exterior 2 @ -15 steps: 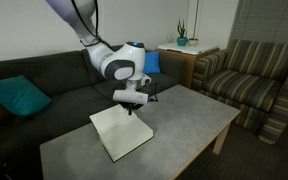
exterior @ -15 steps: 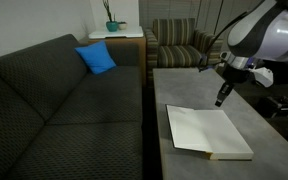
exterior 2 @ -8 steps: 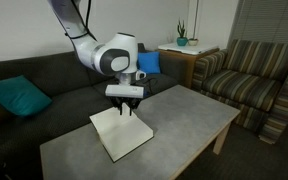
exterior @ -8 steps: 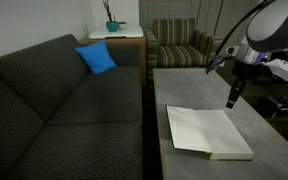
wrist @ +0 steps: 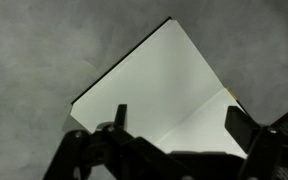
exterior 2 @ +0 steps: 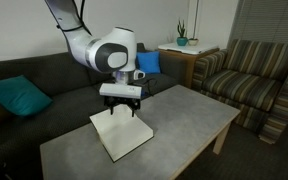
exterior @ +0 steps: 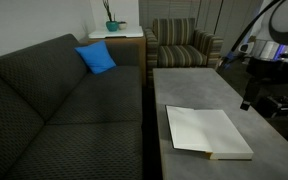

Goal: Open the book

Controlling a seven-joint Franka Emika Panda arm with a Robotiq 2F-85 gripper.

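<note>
Exterior view, book: there it lies, the book [exterior: 207, 130], flat on the grey table [exterior: 184, 85], a plain white page facing up and a thick pale edge toward the camera.
Exterior view, claw: the claw [exterior: 247, 97] hangs from the arm [exterior: 276, 50] at the frame's right side, over bare tabletop near the book's far corner, clear of it; too slim here to read the jaws.
Exterior view, surroundings: a dark sofa [exterior: 54, 100] runs alongside the table with a blue cushion [exterior: 97, 58] on it; behind stand a striped armchair [exterior: 184, 45] and a potted plant [exterior: 111, 24] on a side table [exterior: 119, 38].
Exterior view, book: from this angle the book [exterior 2: 121, 133] sits white side up at the table end nearer the sofa.
Exterior view, claw: the claw [exterior 2: 117, 110] points straight down above the book's far edge, jaws apart.
Exterior view, surroundings: a teal cushion [exterior 2: 19, 97] lies on the sofa.
Wrist view, book: the white page [wrist: 154, 90] fills the centre, one corner pointing up, grey table all round.
Wrist view, claw: two dark fingers [wrist: 119, 122] at the bottom stand spread wide, nothing gripped between them.
</note>
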